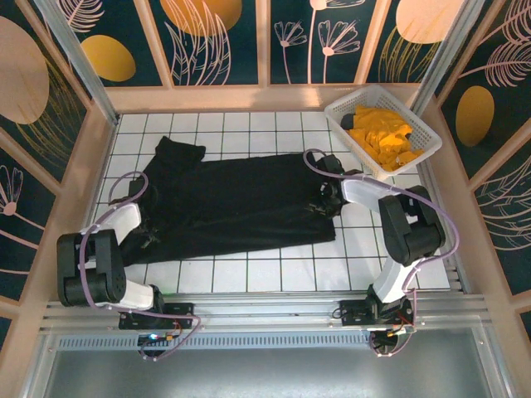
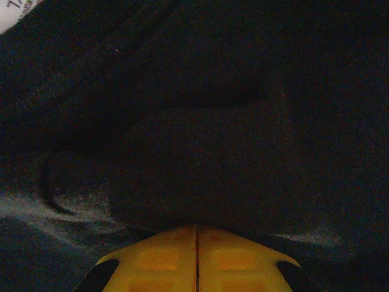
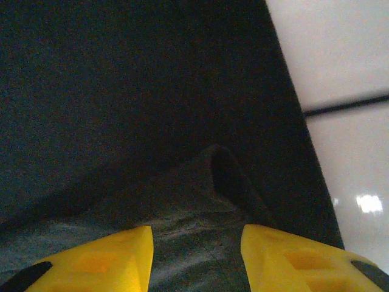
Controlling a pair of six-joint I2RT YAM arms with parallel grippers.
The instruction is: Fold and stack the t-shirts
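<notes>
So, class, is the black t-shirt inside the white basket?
No, the black t-shirt lies spread on the table, outside the basket.

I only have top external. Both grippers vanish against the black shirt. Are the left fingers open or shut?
Observer: In the left wrist view, the left gripper is shut. Its yellow fingers meet at a thin seam, and the large black cloth t-shirt is bunched right at their tips.
Operator: Right one?
Observer: The right gripper is open. Its yellow fingers stand apart with shirt cloth between them.
Operator: Anything raised to grab?
Observer: A small raised fold sits just beyond the gap, near the shirt's edge by the white tiled table.
</notes>
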